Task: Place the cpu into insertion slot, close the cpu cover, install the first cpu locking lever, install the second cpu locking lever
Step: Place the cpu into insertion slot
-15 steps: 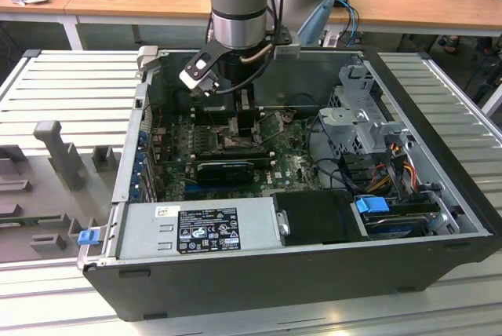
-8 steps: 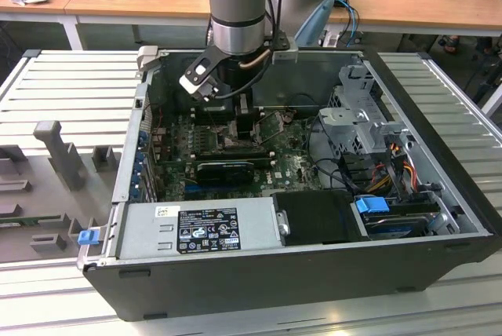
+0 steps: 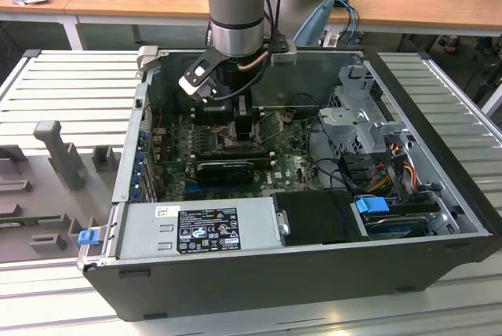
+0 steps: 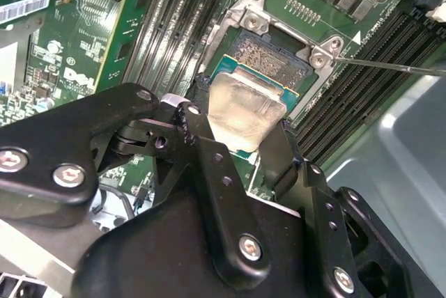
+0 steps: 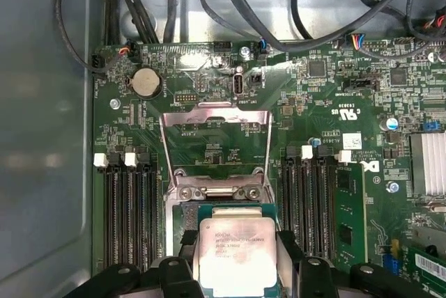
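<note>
The cpu (image 5: 235,253), a flat square chip with a pale silvery top and green rim, is at the insertion slot (image 4: 268,58), possibly not yet seated. The cpu cover (image 5: 216,112) lies hinged open beyond the slot, and black memory slots (image 5: 129,207) flank it. The hand (image 4: 240,131) is clenched on the chip's opposite edges and hides the slot's near side.

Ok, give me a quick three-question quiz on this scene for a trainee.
1. True or false: the cpu cover is closed over the insertion slot.
2. What do the jaws hold? A) a memory stick B) the cpu C) a cable
3. Fill in: long black memory slots run along ____ sides of the insertion slot.
Key: 1 false; 2 B; 3 both.
</note>
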